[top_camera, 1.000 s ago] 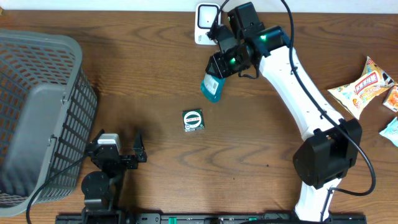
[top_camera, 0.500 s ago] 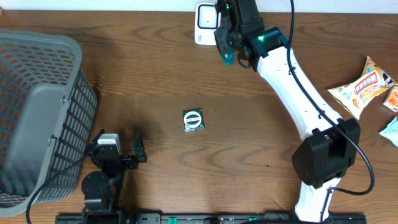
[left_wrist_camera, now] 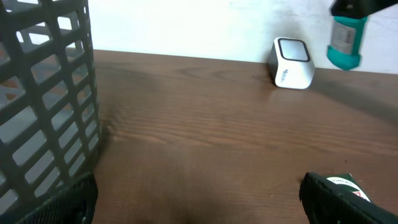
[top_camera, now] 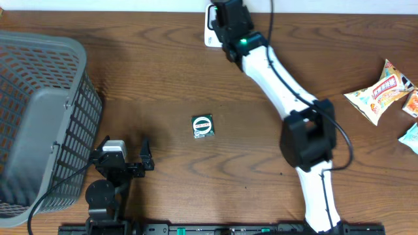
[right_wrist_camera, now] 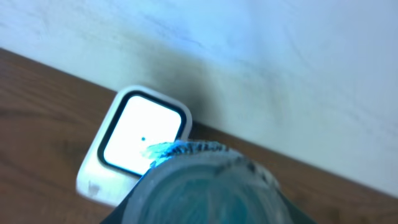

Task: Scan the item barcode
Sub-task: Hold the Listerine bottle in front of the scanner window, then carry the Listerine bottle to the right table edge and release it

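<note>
Teal item (left_wrist_camera: 344, 40) has been carried closer to the white scanner (left_wrist_camera: 292, 62).

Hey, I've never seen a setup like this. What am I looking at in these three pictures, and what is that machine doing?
These are two robot arms at a wooden table, each ending in a two-finger gripper. One picture looks down from above. The other two come from small cameras on the arms' wrists.

The right gripper holds a teal item in the air, close to a small white barcode scanner at the table's far edge. The left gripper sits open near the front edge and holds nothing.

Also on the table are a grey basket on the left, a small green-and-white packet in the middle, and snack packets on the right.
</note>
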Available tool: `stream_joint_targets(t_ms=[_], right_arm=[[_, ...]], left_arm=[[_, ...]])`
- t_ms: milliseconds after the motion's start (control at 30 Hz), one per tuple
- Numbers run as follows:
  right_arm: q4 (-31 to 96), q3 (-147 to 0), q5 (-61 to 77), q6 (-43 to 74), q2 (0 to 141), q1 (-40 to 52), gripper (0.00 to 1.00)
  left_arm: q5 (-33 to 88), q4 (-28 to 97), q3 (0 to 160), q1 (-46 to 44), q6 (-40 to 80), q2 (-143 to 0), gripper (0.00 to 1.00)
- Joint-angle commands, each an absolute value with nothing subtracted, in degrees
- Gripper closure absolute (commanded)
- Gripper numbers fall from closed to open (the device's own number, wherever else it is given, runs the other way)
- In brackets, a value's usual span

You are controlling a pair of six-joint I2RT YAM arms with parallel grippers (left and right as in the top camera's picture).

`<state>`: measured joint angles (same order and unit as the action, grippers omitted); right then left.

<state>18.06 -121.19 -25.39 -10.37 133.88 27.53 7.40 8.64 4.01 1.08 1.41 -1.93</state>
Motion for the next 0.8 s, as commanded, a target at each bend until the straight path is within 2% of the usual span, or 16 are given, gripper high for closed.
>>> stream_joint_targets(t_ms=[0, 167, 467, 633, 767], right_arm=[[16.9, -132.7, -33.4, -17.1, 139.6, 28.7, 0.89], [16.9, -144.0, -38.0, -22.3, 148.6, 30.4, 0.91], [17.7, -144.9, -41.4, -22.9, 149.2, 30.7, 0.91], [24.5, -144.9, -48.4, -21.8, 149.2, 29.3, 0.9], [33.8, -144.9, -52.2, -16.6, 148.6, 25.8, 0.91]], left_arm=[[8.1, 10.2, 3.1, 1.4, 0.6, -1.7, 0.0], [8.1, 10.2, 3.1, 1.4, 0.6, -1.7, 0.0], [8.1, 10.2, 3.1, 1.4, 0.6, -1.7, 0.0], [8.1, 10.2, 3.1, 1.4, 0.6, -1.7, 0.0], [8.1, 10.2, 3.1, 1.4, 0.6, -1.7, 0.0]])
